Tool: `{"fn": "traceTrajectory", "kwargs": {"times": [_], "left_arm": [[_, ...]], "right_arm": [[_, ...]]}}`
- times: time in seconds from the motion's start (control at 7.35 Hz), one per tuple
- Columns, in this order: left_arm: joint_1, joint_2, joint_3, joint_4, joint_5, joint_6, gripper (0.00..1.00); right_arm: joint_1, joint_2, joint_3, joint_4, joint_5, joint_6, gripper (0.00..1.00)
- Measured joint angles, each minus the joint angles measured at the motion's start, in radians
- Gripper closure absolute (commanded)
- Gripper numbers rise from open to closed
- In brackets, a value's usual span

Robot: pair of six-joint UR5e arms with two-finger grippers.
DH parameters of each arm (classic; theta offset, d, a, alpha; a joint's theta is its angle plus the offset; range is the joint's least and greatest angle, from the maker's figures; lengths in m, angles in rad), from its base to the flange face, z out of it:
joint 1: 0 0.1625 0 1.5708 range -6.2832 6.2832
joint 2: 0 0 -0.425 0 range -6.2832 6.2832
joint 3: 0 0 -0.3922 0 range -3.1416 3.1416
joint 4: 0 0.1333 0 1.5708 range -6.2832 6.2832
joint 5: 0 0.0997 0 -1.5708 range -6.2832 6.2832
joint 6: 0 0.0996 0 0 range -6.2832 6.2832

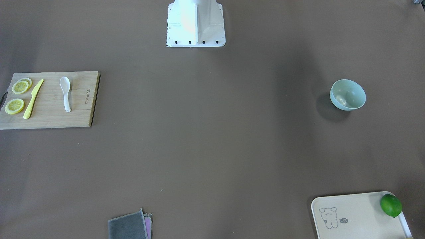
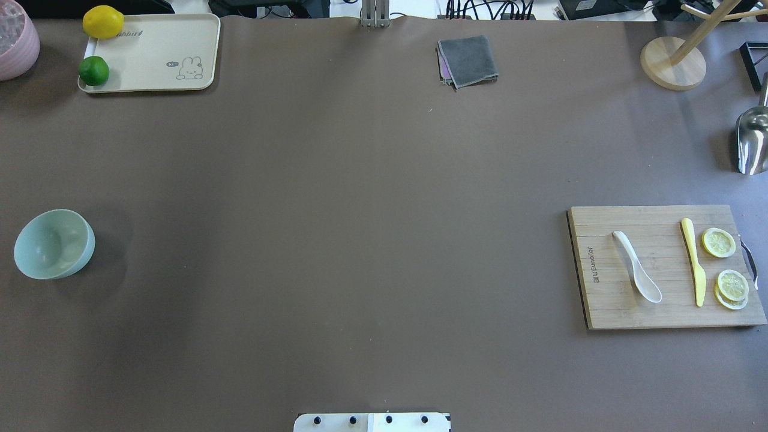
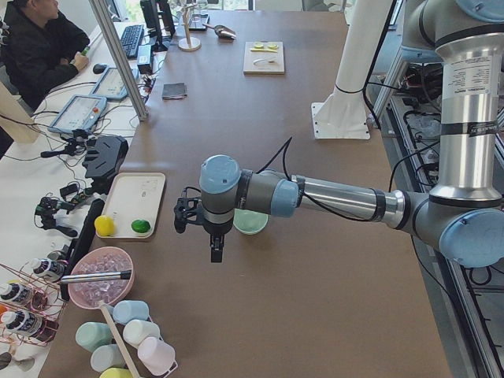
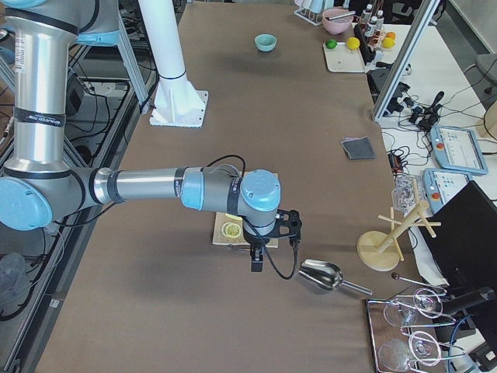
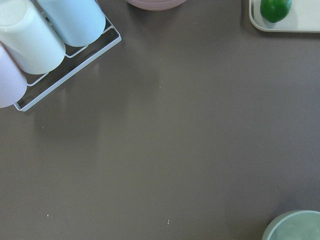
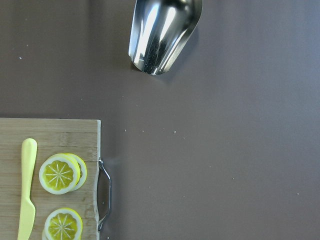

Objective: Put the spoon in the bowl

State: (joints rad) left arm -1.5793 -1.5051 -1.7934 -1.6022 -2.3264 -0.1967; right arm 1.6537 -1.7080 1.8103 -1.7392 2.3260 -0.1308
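Evidently not started. Found the spoon (image 2: 637, 267) flat on the cutting board (image 2: 660, 312) at the bench's right end, just beside the yellow knife (image 2: 693, 261), untouched. Found the bowl (image 2: 54, 244) upright at the far left end, well apart, no spoon in it. Left to do: reach, grasp, carry across, release. Seen only from the side cameras: right end effector (image 4: 256, 264) pointing down over the board's outer end, left end effector (image 3: 214, 252) pointing down near the bowl. Cannot tell whether wide or narrow on either.

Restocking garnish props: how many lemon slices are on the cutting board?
4. Two lemon slices lie overlapping on the cutting board; two more overlapping slices sit nearer the robot. Another could hide underneath.
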Motion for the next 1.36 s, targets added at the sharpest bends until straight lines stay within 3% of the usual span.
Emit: {"fn": "traceTrajectory", "kwargs": {"times": [1.09, 1.36], "left_arm": [[0.004, -0.008, -0.006, -0.014, -0.002, -0.001, 0.02], [0.017, -0.011, -0.005, -0.091, -0.006, 0.0, 0.02]], "right_arm": [[0.0, 0.003, -0.001, 0.001, 0.016, -0.007, 0.0], [-0.003, 0.02, 0.002, 0.017, 0.016, -0.009, 0.0]]}}
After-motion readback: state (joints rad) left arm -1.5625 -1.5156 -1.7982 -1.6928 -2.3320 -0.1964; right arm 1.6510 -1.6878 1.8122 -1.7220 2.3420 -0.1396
